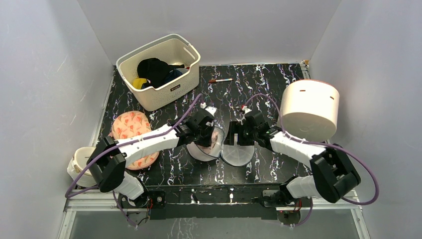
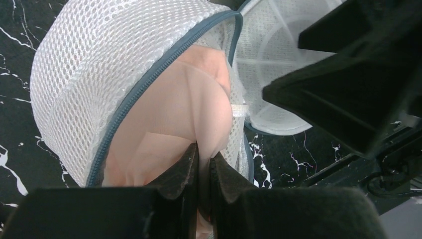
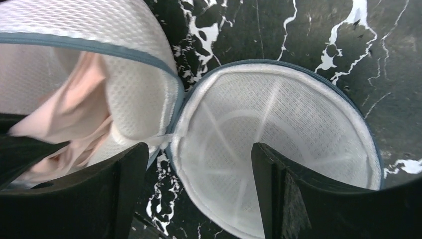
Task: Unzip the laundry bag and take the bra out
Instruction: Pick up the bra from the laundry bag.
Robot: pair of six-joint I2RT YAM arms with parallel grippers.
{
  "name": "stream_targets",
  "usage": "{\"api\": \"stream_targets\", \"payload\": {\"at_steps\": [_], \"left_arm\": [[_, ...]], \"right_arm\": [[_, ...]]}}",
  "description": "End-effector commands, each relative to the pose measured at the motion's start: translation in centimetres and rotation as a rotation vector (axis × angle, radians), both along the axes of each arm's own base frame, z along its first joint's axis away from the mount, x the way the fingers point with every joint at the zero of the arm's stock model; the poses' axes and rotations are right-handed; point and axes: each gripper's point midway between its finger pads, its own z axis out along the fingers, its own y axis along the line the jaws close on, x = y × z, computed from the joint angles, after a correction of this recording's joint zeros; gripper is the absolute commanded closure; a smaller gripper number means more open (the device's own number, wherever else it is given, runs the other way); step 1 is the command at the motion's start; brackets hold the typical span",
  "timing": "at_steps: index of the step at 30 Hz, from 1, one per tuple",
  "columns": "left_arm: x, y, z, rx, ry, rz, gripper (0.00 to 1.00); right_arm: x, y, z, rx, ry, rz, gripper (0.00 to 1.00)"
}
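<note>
The white mesh laundry bag (image 1: pixel 234 152) lies unzipped at the table's middle, its two dome halves spread side by side. The left half (image 2: pixel 94 64) holds the pale-pink bra (image 2: pixel 179 109); the right half (image 3: pixel 278 144) lies open and empty. My left gripper (image 2: pixel 204 159) is shut on a fold of the bra at the mouth of the left half, also seen from above (image 1: pixel 205 133). My right gripper (image 3: pixel 199 164) is open, its fingers astride the rim of the empty half; from above it sits over that half (image 1: pixel 238 137). The bra shows in the right wrist view (image 3: pixel 74 109).
A cream slotted basket (image 1: pixel 160 69) with dark clothes stands at the back left. A large white cylinder (image 1: pixel 308 108) stands at the right. An orange-pink leaf-print pad (image 1: pixel 132 130) lies at the left, a white cup (image 1: pixel 79 164) to its left. A pen (image 1: pixel 220 80) lies at the back.
</note>
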Motion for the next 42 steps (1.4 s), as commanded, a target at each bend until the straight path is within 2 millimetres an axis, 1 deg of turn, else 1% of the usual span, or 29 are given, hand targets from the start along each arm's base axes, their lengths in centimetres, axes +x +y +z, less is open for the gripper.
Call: {"api": "stream_targets", "payload": {"at_steps": [1, 4, 7, 10, 12, 13, 14, 17, 19, 23, 25, 27, 29, 31, 34, 39, 42], "left_arm": [[-0.3, -0.9, 2.4, -0.067, -0.017, -0.034, 1.0], [-0.2, -1.0, 3.2, -0.078, -0.038, -0.045, 1.0], [-0.1, -1.2, 4.1, -0.096, -0.057, -0.065, 1.0], [-0.3, -1.7, 5.2, -0.141, -0.069, -0.083, 1.0], [-0.4, -2.0, 6.3, -0.181, -0.082, -0.088, 1.0], [-0.4, -2.2, 6.5, -0.192, -0.084, -0.089, 1.0], [-0.4, -2.3, 7.4, -0.218, -0.102, -0.09, 1.0], [-0.3, -2.4, 8.7, -0.256, -0.134, -0.086, 1.0], [-0.1, -2.4, 9.1, -0.262, -0.142, -0.083, 1.0], [-0.1, -2.5, 9.2, -0.261, -0.139, -0.082, 1.0], [-0.4, -2.8, 10.0, -0.293, -0.14, -0.097, 1.0], [-1.0, -3.4, 11.7, -0.36, -0.158, -0.141, 1.0], [-1.6, -3.9, 14.1, -0.437, -0.203, -0.194, 1.0], [-1.9, -3.9, 16.5, -0.493, -0.254, -0.223, 1.0], [-2.2, -3.4, 20.0, -0.567, -0.337, -0.231, 1.0], [-2.3, -2.2, 23.8, -0.645, -0.439, -0.198, 1.0], [-2.2, -1.5, 25.4, -0.687, -0.49, -0.176, 1.0]], "right_arm": [[0.4, 0.8, -1.6, 0.032, 0.015, 0.0, 0.26], [0.2, 0.3, -3.3, -0.013, 0.057, -0.006, 0.26], [0.0, 0.1, -4.1, -0.029, 0.074, -0.015, 0.26], [-0.2, 0.0, -4.3, -0.024, 0.075, -0.022, 0.26], [-0.4, -0.2, -4.3, -0.024, 0.076, -0.026, 0.26], [-0.5, -0.3, -4.2, -0.024, 0.072, -0.028, 0.26], [-0.5, -0.5, -4.2, -0.028, 0.069, -0.03, 0.26], [-0.4, -0.7, -4.1, -0.043, 0.061, -0.028, 0.25], [-0.3, -0.7, -4.0, -0.048, 0.059, -0.028, 0.25], [-0.3, -0.6, -3.4, -0.033, 0.045, -0.029, 0.25], [-0.4, -0.6, -3.3, -0.031, 0.042, -0.029, 0.25], [-0.5, -0.8, -3.3, -0.035, 0.039, -0.031, 0.25], [-0.5, -0.9, -3.2, -0.037, 0.034, -0.031, 0.24], [-0.4, -1.0, -3.3, -0.047, 0.036, -0.033, 0.24], [-0.4, -1.0, -3.4, -0.048, 0.035, -0.032, 0.24], [-0.6, -0.9, -3.3, -0.039, 0.037, -0.027, 0.24], [-0.7, -1.0, -3.4, -0.041, 0.033, -0.024, 0.24]]}}
